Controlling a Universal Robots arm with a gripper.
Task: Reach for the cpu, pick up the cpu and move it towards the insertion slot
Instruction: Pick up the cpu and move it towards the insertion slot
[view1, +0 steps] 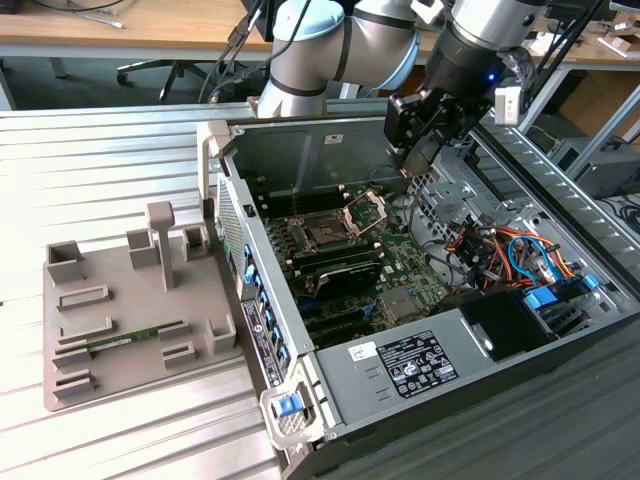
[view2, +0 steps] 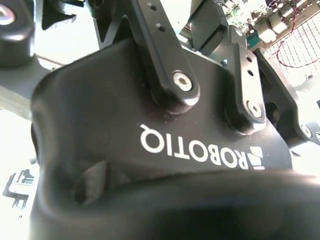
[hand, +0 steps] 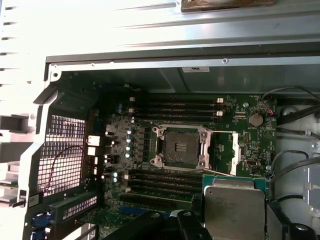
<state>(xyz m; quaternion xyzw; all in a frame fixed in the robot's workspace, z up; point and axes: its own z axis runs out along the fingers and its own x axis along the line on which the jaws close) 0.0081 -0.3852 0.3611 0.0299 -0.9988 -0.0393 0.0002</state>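
Note:
The cpu (hand: 234, 202), a flat silvery square on a green edge, hangs close in the first wrist view, with black gripper fingers (hand: 186, 226) beside it. In the exterior view my gripper (view1: 416, 160) hovers above the open computer case, over the far right of the motherboard, shut on the cpu. The insertion slot (view1: 325, 236) is a dark square socket to the exterior view's left of and below the gripper. Its silver frame (view1: 366, 210) is flipped open. The first wrist view has the slot (hand: 180, 148) apart from the cpu. The second wrist view shows the gripper's black body (view2: 150, 125) up close.
The case's metal walls (view1: 300, 150) ring the motherboard. Long black memory slots (hand: 175, 107) flank the socket. Coloured cables (view1: 500, 250) and a drive bay lie at the exterior view's right. A grey fixture tray (view1: 130, 300) holding a green memory stick (view1: 125, 342) sits at the left.

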